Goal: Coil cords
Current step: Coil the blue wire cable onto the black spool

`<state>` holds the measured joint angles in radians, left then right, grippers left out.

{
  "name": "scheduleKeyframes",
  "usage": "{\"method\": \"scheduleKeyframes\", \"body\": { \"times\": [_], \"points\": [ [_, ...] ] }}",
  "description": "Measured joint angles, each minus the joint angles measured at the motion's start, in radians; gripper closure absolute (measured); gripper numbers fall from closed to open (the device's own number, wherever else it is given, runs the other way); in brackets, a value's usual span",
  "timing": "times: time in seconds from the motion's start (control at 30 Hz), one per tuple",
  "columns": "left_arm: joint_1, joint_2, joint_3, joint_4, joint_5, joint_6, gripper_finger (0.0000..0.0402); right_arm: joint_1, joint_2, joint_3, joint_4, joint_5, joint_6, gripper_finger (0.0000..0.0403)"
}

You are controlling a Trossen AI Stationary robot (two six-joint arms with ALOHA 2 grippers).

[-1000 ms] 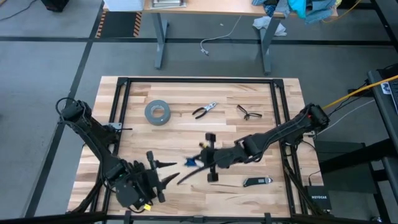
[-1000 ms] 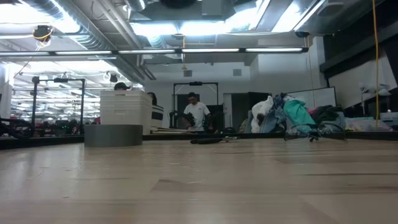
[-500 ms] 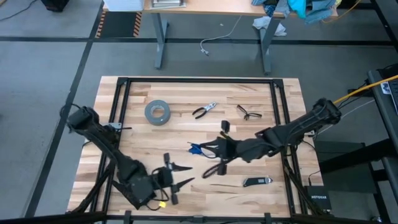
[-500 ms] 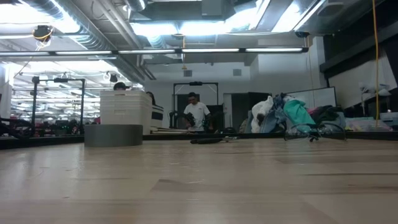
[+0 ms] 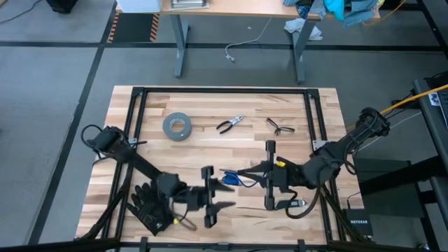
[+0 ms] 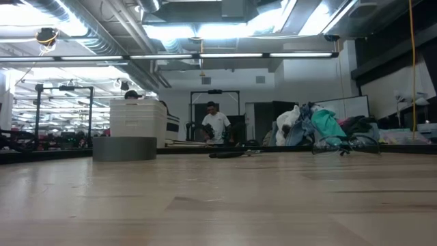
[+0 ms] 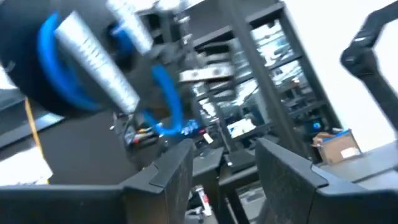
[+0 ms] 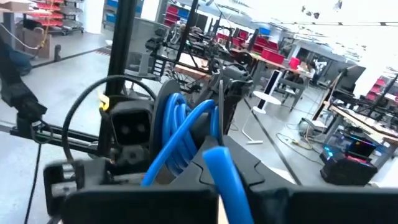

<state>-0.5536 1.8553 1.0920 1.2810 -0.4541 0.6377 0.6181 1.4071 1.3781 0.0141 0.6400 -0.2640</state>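
The cords (image 5: 229,178) are a small bundle of blue cable held over the near middle of the table. My right gripper (image 5: 245,173) is shut on them and points toward the table's left edge. In the right wrist view the blue loops (image 8: 180,127) stand up just past its fingers. My left gripper (image 5: 225,197) is open and faces the bundle from the left, slightly nearer the front edge, and touches nothing. In the left wrist view the blue cable (image 7: 166,102) shows blurred beyond the open fingers (image 7: 171,177). My right gripper pinches several blue loops of the bundle (image 8: 210,127) between its two fingers. The fingers lie about level and come from the table's right side. The loops stand beyond the fingertips.
A grey tape roll (image 5: 177,127), pliers (image 5: 229,124) and glasses (image 5: 280,127) lie along the far part of the table. A small black tool (image 5: 289,204) lies near the front right. Black frame rails (image 5: 133,133) run along the table's sides.
My right gripper has drawn back toward the table's right edge and risen, carrying the cords with it. My left gripper has followed toward the right along the near edge and has swung round, its open fingers now facing the bundle.
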Motion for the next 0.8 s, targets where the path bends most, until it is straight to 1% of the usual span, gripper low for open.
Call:
{"method": "scheduleKeyframes", "body": {
  "times": [0.07, 0.13, 0.37, 0.47, 0.7, 0.8],
  "points": [
    [0.027, 0.000, 0.000, -0.016, 0.006, -0.030, 0.0235, -0.003, 0.000, 0.000, 0.000, 0.002, 0.000, 0.0401],
    [0.054, 0.000, 0.000, -0.022, 0.036, -0.058, 0.0235, -0.003, 0.006, 0.000, 0.004, 0.001, 0.000, 0.0401],
    [0.115, 0.000, 0.000, -0.004, 0.195, -0.217, 0.0235, -0.003, 0.038, 0.000, 0.049, -0.022, -0.030, 0.0401],
    [0.126, 0.000, 0.000, 0.004, 0.263, -0.243, 0.0235, -0.017, 0.041, 0.000, 0.044, -0.025, -0.029, 0.0401],
    [0.141, 0.000, 0.000, 0.029, 0.284, -0.264, 0.0235, -0.038, 0.065, 0.000, 0.038, -0.033, -0.017, 0.0401],
    [0.144, 0.000, 0.000, 0.044, 0.292, -0.268, 0.0235, -0.061, 0.081, 0.000, 0.041, -0.061, -0.007, 0.0401]
  ]
}}
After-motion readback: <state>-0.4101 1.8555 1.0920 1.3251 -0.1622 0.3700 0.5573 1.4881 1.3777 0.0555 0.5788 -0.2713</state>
